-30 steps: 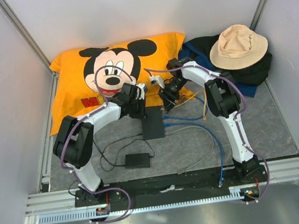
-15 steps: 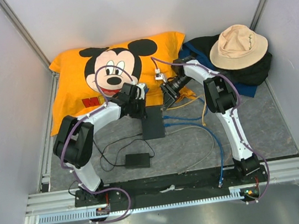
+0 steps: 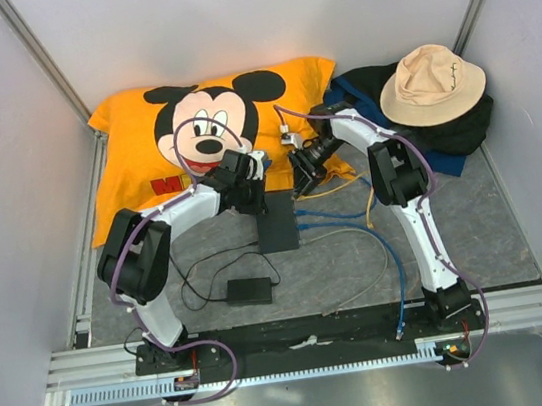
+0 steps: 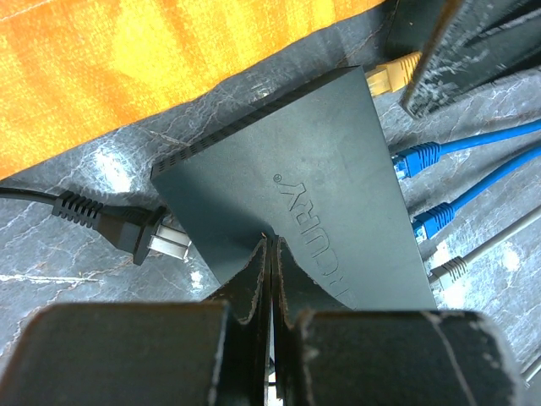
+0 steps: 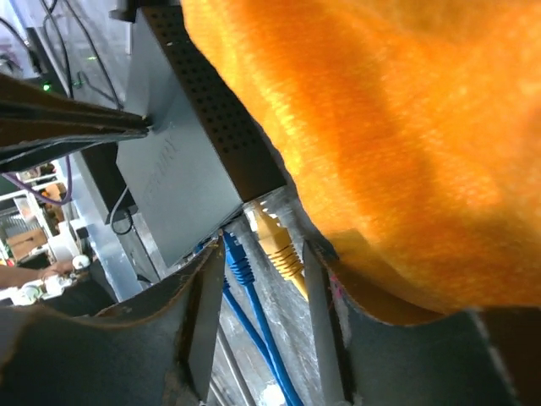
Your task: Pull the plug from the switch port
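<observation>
The plug (image 5: 272, 241), likely light with a brittle latch, sits in the switch port near your part-open right fingers (image 5: 323, 326), left fingers (image 4: 254, 283) clenched.

box (image 3: 276, 220): centre | brick (image 3: 248, 290): nearer-left | plug (image 5: 275, 241): in switch port (image 5: 252, 203), box's far end | hat (image 3: 431, 79): far right

The switch (image 4: 313, 178) is coloured black, the plug (image 5: 272, 237) yellow-orange, 2 cables (image 4: 423, 156) blue; the surface (image 3: 352, 272) is marbled grey, the cloth (image 3: 133, 152) orange.
</observation>
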`<state>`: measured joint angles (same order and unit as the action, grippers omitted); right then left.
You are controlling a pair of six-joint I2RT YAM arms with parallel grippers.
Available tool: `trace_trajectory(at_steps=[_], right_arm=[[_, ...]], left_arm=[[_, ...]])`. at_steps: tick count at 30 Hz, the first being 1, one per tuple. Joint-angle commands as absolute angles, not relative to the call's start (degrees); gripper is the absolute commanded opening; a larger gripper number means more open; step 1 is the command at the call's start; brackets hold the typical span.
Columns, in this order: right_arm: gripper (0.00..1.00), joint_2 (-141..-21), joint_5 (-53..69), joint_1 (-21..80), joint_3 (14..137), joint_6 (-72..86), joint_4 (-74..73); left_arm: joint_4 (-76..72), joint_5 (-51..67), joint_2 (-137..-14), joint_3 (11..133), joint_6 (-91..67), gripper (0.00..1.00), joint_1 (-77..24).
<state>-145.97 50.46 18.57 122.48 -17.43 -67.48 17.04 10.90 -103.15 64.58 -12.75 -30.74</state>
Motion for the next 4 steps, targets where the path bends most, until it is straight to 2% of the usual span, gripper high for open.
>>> trace_trajectory(at_steps=[1,4], right_arm=[[0.51,-151.88,29.8,18.19,120.41,-15.12,-58.54],[0.55,-151.17,29.09,17.93,119.45,-14.68,-57.92]], left_arm=[[23.82,7.03,-107.84,61.88,-9.84,0.02,-31.2],[23.82,7.12,-107.75,61.87,-9.84,0.02,-31.29]])
